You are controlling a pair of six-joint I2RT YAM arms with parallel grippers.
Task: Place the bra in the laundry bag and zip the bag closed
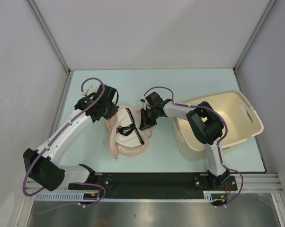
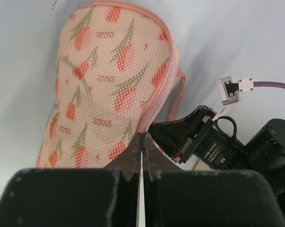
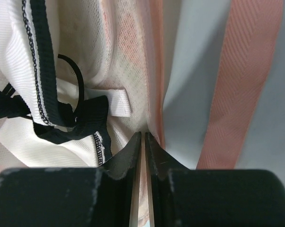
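— Where is the cream-white soft bra with black straps (image 1: 129, 130)?
— You'll find it lying in the open peach-pink mesh laundry bag (image 1: 116, 151) on the pale blue table (image 1: 190, 85), between both arms.
— And the grippers?
— Your left gripper (image 2: 142, 142) is clenched on the bag's patterned edge. Your right gripper (image 3: 143, 139) pinches its pink rim beside the bra.

basket (image 1: 237, 120) near, R of laundry bag (image 1: 116, 144)

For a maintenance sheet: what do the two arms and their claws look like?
The left arm and right arm have white shells with black joints; a purple cable runs along each. The left claw and right claw are black, tapering toward the tips.
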